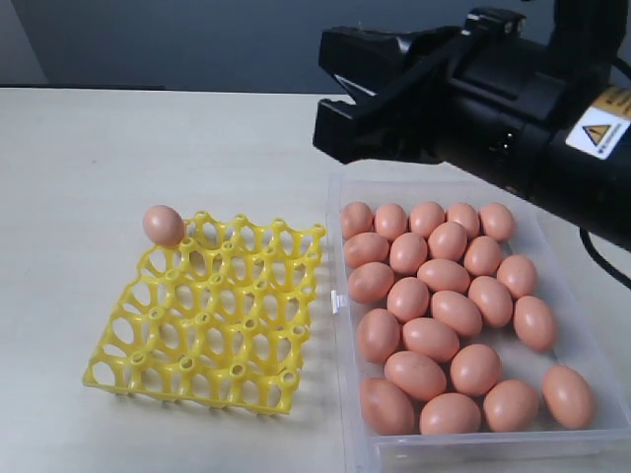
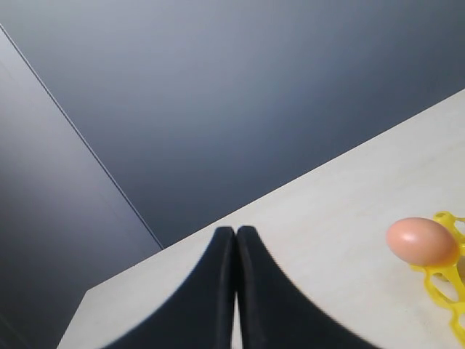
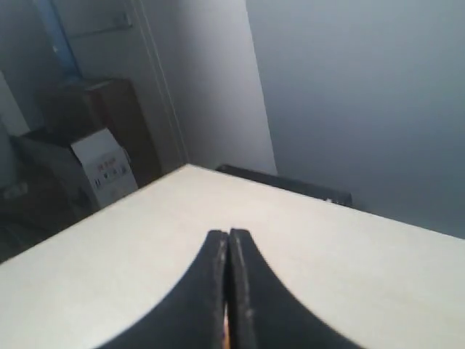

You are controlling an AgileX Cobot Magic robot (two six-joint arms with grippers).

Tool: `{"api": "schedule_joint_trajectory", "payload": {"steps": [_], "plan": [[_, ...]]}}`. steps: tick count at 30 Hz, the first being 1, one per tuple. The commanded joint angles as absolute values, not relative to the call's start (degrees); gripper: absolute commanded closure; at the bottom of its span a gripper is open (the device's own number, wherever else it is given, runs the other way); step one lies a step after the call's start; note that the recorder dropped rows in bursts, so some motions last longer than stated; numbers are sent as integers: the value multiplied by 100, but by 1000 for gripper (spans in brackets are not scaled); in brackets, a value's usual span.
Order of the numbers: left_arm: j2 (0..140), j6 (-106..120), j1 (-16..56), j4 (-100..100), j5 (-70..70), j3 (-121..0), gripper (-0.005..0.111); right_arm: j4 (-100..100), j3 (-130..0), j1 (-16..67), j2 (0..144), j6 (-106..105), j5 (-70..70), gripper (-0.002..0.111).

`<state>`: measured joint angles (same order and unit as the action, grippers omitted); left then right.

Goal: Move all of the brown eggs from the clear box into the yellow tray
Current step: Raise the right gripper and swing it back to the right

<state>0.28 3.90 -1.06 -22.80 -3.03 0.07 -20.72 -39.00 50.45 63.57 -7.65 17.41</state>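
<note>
Right claw (image 3: 228,234): fingers pressed together, nothing gripped. Left claw (image 2: 235,230): likewise closed and empty.

Right arm (image 1: 513,128) hangs over the far edge of the clear box (image 1: 601,389). The eggs (image 1: 430,338) lie below it and toward the near side. Left claw is not seen in the exterior view; its own camera puts it on the tray side, so the right arm is judged nearer the box.

Box holds more than 20 eggs in 1 layer, packed touching, on their sides, long axes mixed.

Yellow tray (image 1: 212,340) sits just left of the box on the table (image 1: 89,197): 1 egg (image 1: 164,225) in the far-left corner cup, other cups empty.

Judgement: right claw must open before descending.
</note>
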Motion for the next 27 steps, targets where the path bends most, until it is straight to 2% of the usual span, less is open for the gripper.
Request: {"api": "schedule_joint_trajectory", "payload": {"steps": [1, 5, 21, 23, 27], "plan": [[0, 365, -46, -2263, -299, 0, 106, -1957, -4298, 4617, 6222, -1063, 501, 109], [0, 365, -46, -2263, -299, 0, 106, -1945, -4525, 4285, 6034, -1063, -41, 109], [0, 365, -46, -2263, -350, 0, 106, -1837, -4551, 4270, 6096, -1063, -71, 109], [0, 365, -46, -2263, -350, 0, 106, -1848, -4551, 4049, 6107, -1047, -100, 109], [0, 365, -46, -2263, -393, 0, 106, -2810, -4551, 3067, 6083, -689, -771, 109]]}}
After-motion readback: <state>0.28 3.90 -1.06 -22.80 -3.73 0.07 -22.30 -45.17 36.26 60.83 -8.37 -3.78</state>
